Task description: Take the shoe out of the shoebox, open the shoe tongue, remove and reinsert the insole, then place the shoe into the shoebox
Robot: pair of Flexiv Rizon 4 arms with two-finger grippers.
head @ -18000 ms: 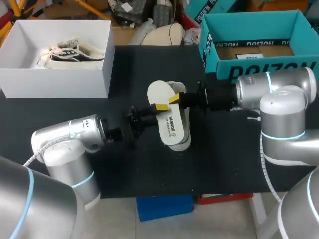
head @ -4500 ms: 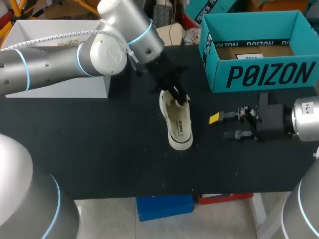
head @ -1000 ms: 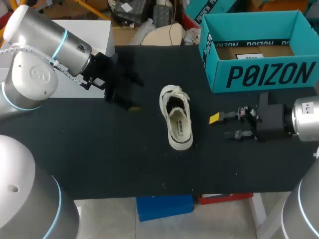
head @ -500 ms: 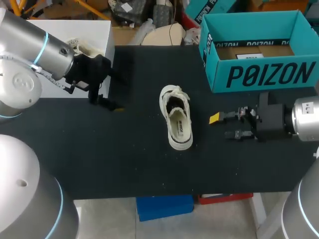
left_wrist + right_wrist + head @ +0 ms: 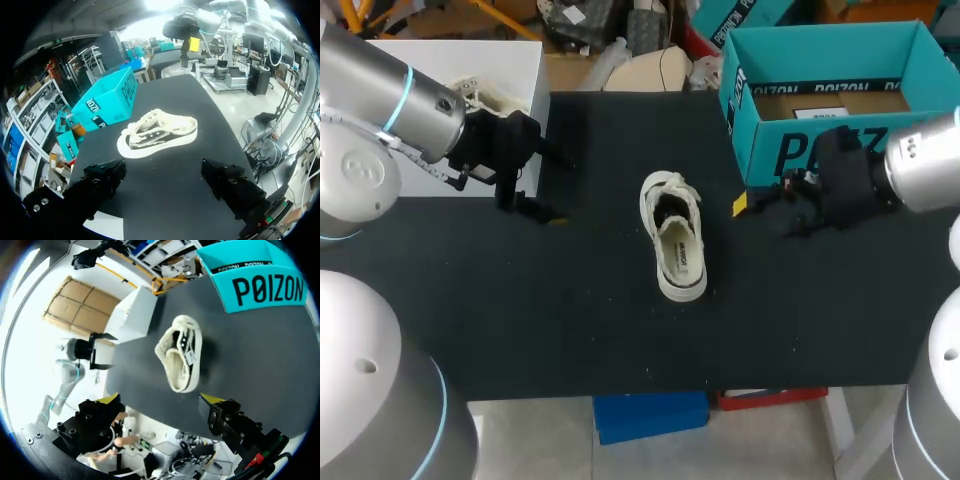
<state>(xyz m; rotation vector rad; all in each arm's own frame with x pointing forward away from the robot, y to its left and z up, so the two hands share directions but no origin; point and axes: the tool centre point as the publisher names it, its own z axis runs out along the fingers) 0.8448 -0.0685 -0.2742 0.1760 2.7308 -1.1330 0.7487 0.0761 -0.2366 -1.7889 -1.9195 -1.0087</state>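
One shoe (image 5: 672,240) mid-desk (image 5: 570,330), long axis front-to-back, heel at the near end. Teal shoebox (image 5: 765,150) back right, white box (image 5: 515,65) back left. Wide open and empty: left end effector (image 5: 535,212), right end effector (image 5: 760,212).

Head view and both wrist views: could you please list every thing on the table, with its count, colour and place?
shoe: one, cream, upright at the table's middle, touched by neither end effector.
second shoe: one, cream, inside the white box, mostly hidden.
white box: one, white, open, at the far left.
teal box: one, teal, open, at the far right.
table: one, black.
left end effector: one, black, open and empty, beside the white box.
right end effector: one, black with yellow tips, open and empty, before the teal box.
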